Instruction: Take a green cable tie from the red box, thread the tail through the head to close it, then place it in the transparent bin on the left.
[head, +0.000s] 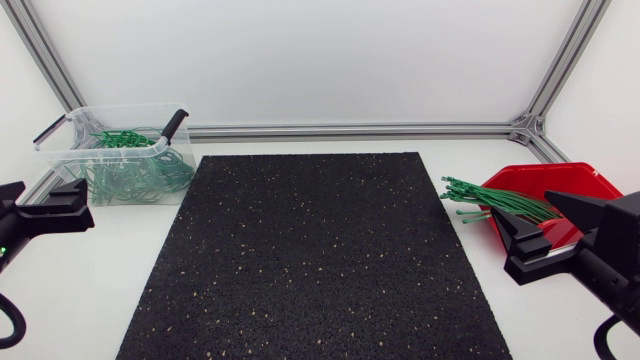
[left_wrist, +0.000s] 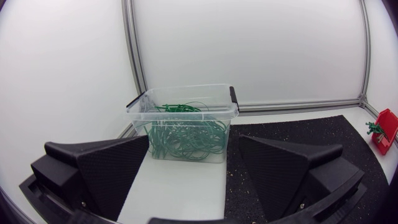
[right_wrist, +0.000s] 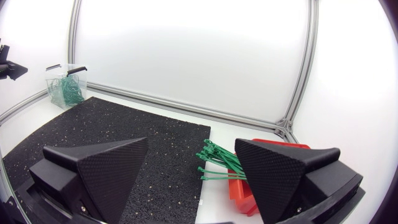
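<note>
Left tool (head: 65, 205) spread wide at the frame's left edge, below the clear bin (head: 75, 135). Right tool (head: 545, 228) likewise released at lower right, beside the red box (head: 560, 172). Green ties (head: 495, 203) overhang its rim toward the black mat (head: 310, 260).

No text, label, brand, number or sign can be read anywhere, neither on the transparent bin (head: 75, 122), the red box (head: 585, 180) nor the black mat (head: 320, 260).
</note>
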